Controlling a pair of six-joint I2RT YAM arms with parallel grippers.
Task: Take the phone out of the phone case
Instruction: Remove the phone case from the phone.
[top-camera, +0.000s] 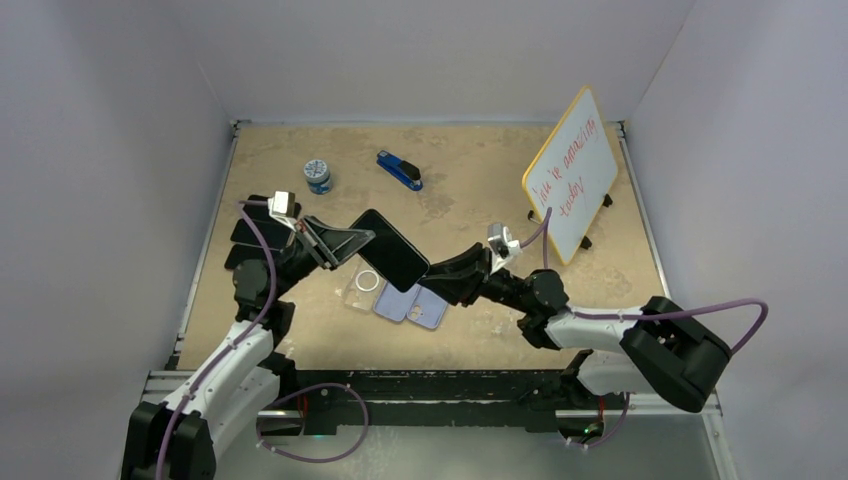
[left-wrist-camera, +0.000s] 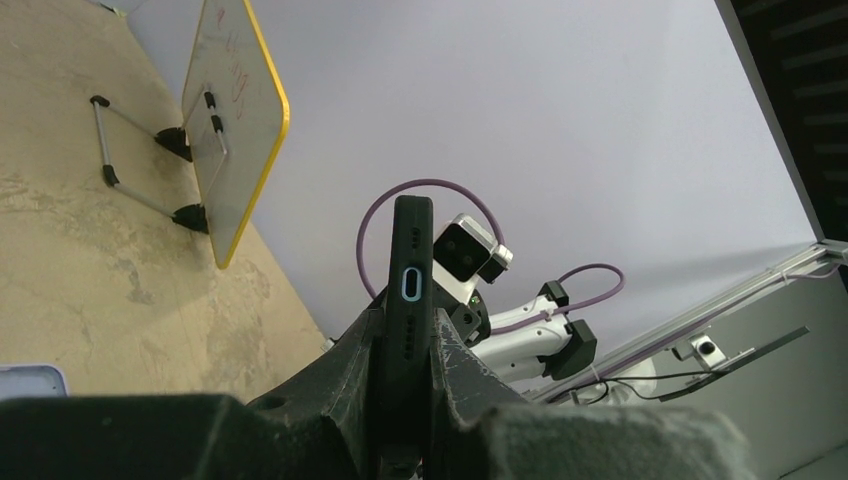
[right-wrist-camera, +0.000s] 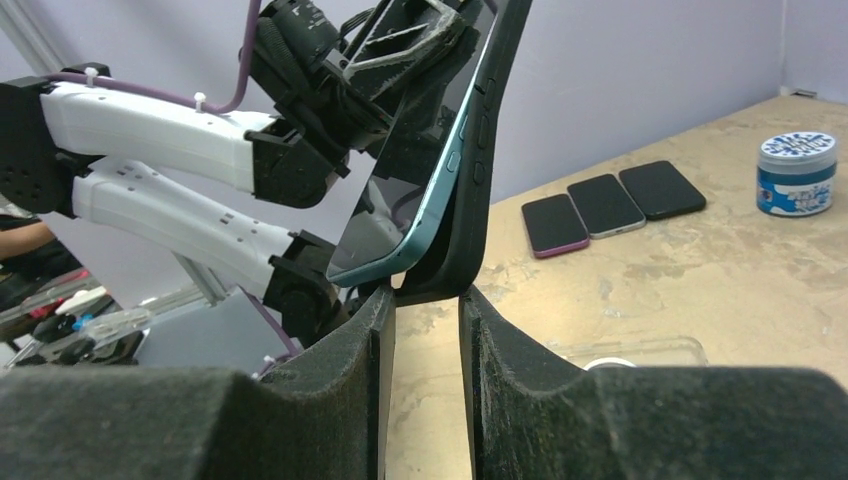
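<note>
The phone (top-camera: 388, 248) hangs tilted above the table in a black phone case (right-wrist-camera: 482, 150). My left gripper (top-camera: 345, 242) is shut on the cased end with the charging port (left-wrist-camera: 413, 283), its fingers (left-wrist-camera: 455, 360) pressing both faces. My right gripper (top-camera: 432, 272) meets the opposite lower corner. In the right wrist view its fingertips (right-wrist-camera: 428, 298) stand open at the black case's corner. There the phone's blue edge (right-wrist-camera: 432, 190) stands peeled away from the case.
A clear case (top-camera: 362, 288) and two pale phones or cases (top-camera: 410, 303) lie under the held phone. Three phones (right-wrist-camera: 610, 205) lie in a row by the left arm. A blue-lidded jar (top-camera: 318, 176), a blue stapler (top-camera: 400, 170) and a yellow-rimmed whiteboard (top-camera: 572, 172) stand farther back.
</note>
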